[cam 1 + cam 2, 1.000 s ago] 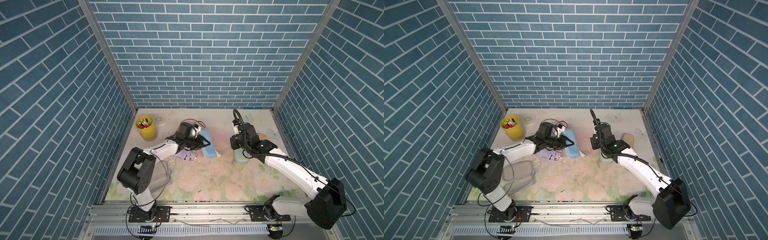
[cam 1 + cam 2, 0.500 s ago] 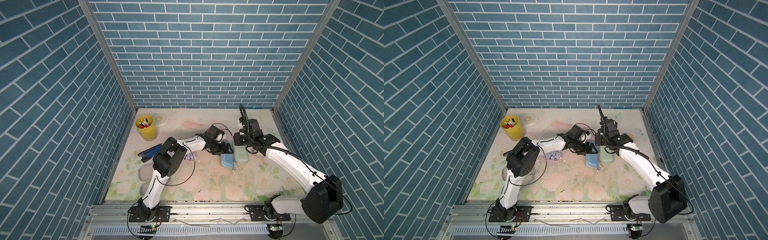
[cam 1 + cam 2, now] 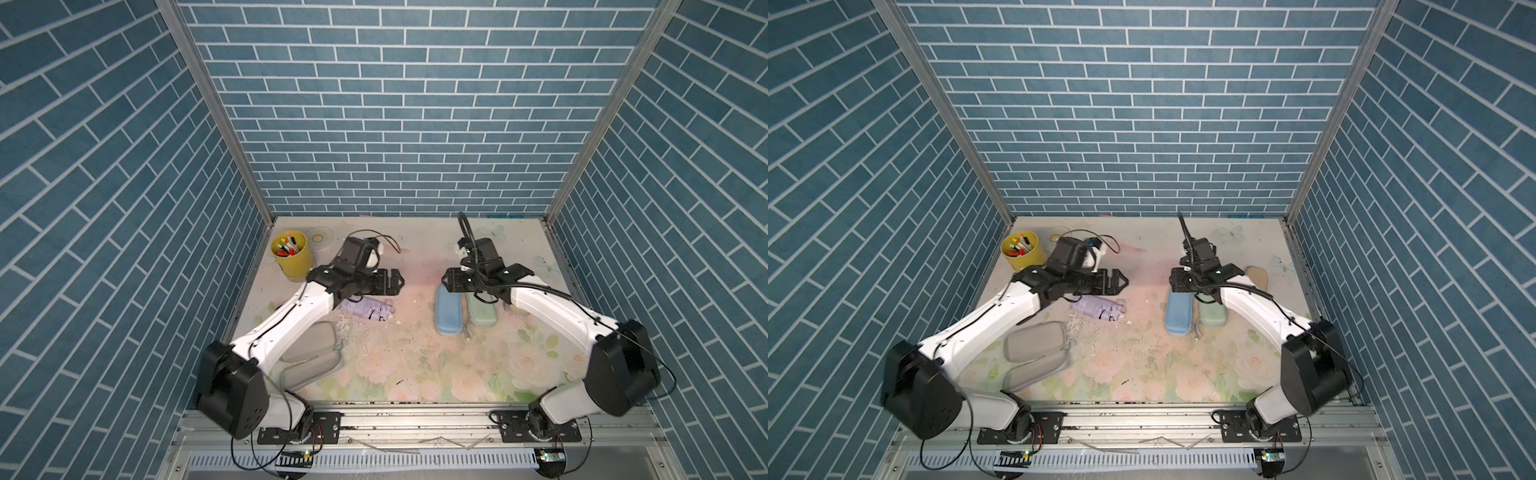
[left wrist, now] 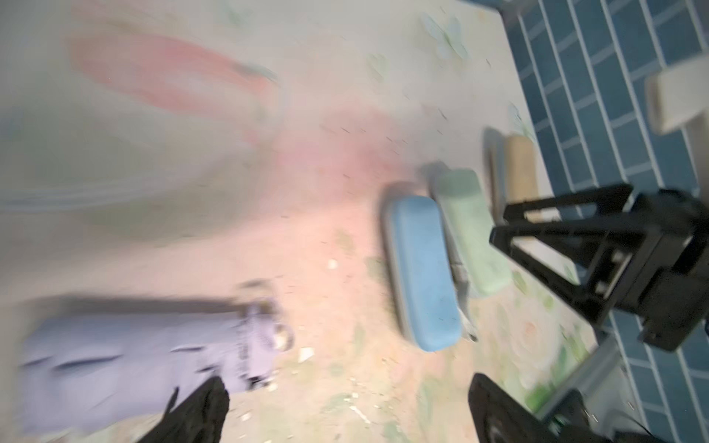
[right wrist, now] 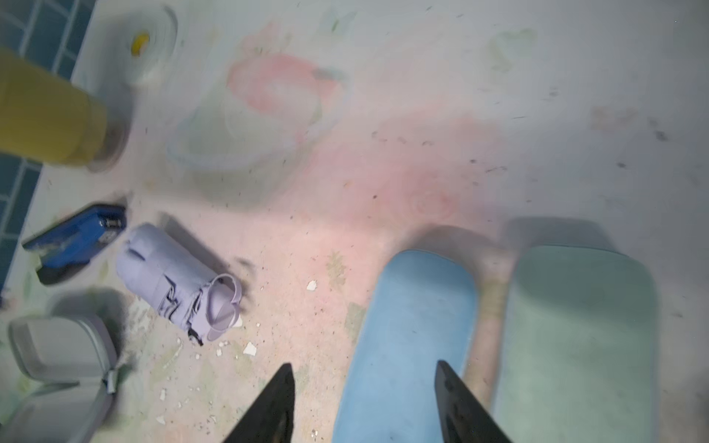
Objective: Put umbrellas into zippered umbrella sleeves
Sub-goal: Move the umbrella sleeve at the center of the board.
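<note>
The lilac umbrella [image 3: 368, 309] [image 5: 180, 284] lies loose on the table. To its right, a shut blue umbrella sleeve [image 3: 448, 309] [image 3: 1179, 311] and a mint one [image 3: 482, 313] lie side by side. A beige sleeve [image 3: 1258, 276] sits behind my right arm. Another sleeve [image 3: 311, 353] lies open at the front left, grey inside. My left gripper [image 3: 401, 282] [image 4: 345, 399] hovers open and empty just past the lilac umbrella. My right gripper [image 3: 445, 280] [image 5: 364, 370] is open over the blue sleeve's far end and holds nothing.
A yellow cup of pens [image 3: 291, 255] and a tape roll [image 3: 320, 241] stand at the back left. A dark blue stapler [image 5: 76, 239] lies beside the lilac umbrella. Small white crumbs are scattered on the floral table cover [image 3: 415, 365].
My left arm carried the blue sleeve right, set it beside the mint one, let go and drew back left. Both grippers have opened.
</note>
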You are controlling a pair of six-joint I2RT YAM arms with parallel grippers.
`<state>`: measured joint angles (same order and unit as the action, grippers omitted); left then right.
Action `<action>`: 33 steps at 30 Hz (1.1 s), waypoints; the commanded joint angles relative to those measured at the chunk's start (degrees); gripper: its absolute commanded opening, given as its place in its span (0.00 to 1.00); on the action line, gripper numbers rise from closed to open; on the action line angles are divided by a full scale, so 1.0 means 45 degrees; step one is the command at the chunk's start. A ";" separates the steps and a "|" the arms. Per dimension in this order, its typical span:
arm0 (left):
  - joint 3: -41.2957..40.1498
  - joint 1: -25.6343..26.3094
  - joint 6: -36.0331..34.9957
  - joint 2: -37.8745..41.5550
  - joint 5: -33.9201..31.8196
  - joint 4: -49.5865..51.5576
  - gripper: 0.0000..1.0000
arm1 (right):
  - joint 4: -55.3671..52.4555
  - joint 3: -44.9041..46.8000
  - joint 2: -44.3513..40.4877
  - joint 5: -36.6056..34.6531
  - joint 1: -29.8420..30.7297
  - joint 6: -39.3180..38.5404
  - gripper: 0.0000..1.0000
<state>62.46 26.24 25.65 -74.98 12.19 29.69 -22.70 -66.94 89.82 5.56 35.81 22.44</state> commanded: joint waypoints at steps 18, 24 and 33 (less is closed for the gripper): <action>-0.6124 -0.4913 0.4194 0.5195 -0.1822 0.3155 0.76 | -0.2822 -0.9378 0.9753 -0.0258 0.4631 -0.5998 0.85; -0.7631 -0.4483 0.4522 0.4315 -0.1067 -0.0119 0.79 | -0.3536 -1.0906 1.1030 -0.0803 0.4589 -0.5608 0.70; -0.7383 -0.2062 0.4381 0.0144 -0.1048 -0.4771 0.78 | -0.2109 -0.7658 0.8611 -0.0947 0.2836 -0.3560 0.52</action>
<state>28.51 13.23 45.47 -68.62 6.35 17.72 -31.22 -106.45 133.16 3.11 52.56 2.15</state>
